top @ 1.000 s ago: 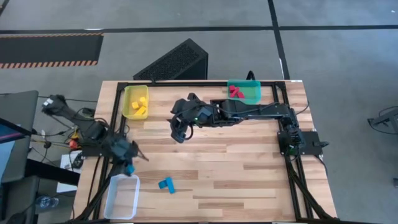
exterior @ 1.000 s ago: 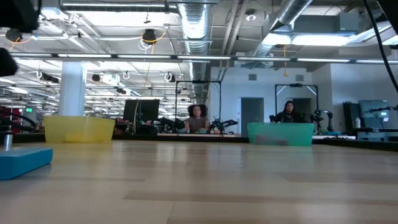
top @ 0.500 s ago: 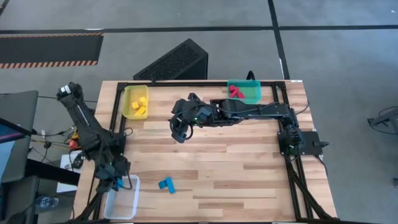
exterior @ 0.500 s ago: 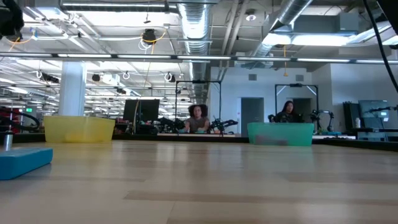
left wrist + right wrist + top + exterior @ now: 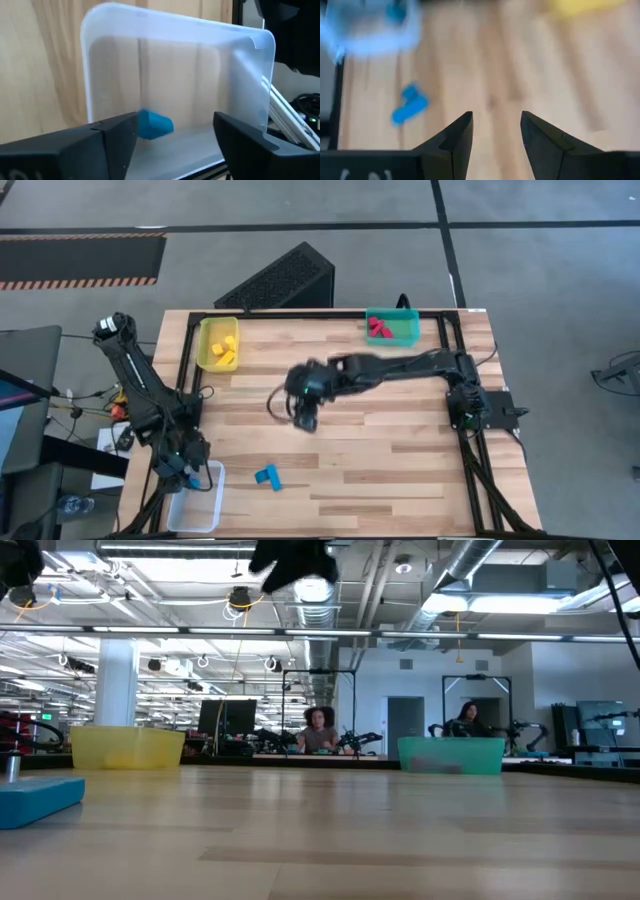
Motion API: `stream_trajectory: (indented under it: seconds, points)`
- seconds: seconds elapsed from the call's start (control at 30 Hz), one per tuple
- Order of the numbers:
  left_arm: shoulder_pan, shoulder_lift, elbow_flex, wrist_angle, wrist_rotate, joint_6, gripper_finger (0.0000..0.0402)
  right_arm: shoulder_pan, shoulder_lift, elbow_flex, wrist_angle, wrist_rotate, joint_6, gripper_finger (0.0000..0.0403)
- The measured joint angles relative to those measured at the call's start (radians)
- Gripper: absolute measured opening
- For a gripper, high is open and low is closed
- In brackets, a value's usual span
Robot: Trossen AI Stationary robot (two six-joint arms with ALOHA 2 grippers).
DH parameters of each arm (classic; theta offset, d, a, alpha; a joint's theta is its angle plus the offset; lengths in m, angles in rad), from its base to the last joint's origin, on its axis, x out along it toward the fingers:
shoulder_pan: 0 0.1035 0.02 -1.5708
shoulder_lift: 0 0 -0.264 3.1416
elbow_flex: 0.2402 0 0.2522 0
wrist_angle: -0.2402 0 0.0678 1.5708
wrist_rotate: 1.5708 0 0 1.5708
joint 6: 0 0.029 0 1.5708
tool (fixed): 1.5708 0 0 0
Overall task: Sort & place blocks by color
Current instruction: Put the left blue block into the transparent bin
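A pale wooden table (image 5: 380, 440) fills the middle of the high view, with a large hall behind it in the low view. At lower left, the left gripper (image 5: 190, 472) hangs over the clear bin (image 5: 200, 505), fingers spread wide and empty; a blue block (image 5: 154, 124) lies in the bin between them. The left arm folds back towards the upper left. The right gripper (image 5: 305, 418) hovers mid-table, fingers apart, holding nothing, its arm stretched in from the right edge. Two blue blocks (image 5: 267, 476) lie at lower centre; yellow blocks (image 5: 225, 352) fill the yellow bin (image 5: 206, 340), red blocks (image 5: 378, 328) the teal bin (image 5: 405, 330).
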Motion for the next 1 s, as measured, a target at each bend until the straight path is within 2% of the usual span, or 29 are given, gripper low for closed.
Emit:
stream_trajectory:
  seconds: [0.17, 0.33, 0.47, 0.57, 0.63, 0.77, 1.0]
  points:
    - [0.059, -0.004, 0.006, -0.013, -0.037, 0.019, 0.0261, 0.054, -0.001, -0.211, 0.261, -0.14, -0.074, 0.0184]
    - [0.147, -0.004, 0.067, -0.026, -0.075, 0.007, 0.0262, 0.071, -0.001, -0.318, 0.383, -0.143, -0.215, 0.0192]
    - [0.202, 0.003, 0.134, -0.018, -0.197, 0.006, 0.0262, 0.063, -0.001, -0.336, 0.372, -0.141, -0.306, 0.0196]
    - [0.244, 0.04, 0.164, -0.018, -0.315, -0.025, 0.0263, 0.051, -0.001, -0.337, 0.346, -0.139, -0.315, 0.0193]
    - [0.269, 0.085, 0.181, -0.007, -0.366, -0.038, 0.0263, 0.045, -0.001, -0.337, 0.309, -0.147, -0.288, 0.0188]
    - [0.302, 0.224, 0.224, 0.014, -0.358, -0.034, 0.0263, 0.039, -0.001, -0.338, 0.313, -0.266, -0.31, 0.0175]
    - [0.315, 0.481, 0.334, 0.015, -0.343, -0.029, 0.0263, 0.057, -0.002, -0.337, 0.363, -0.289, -0.381, 0.0155]
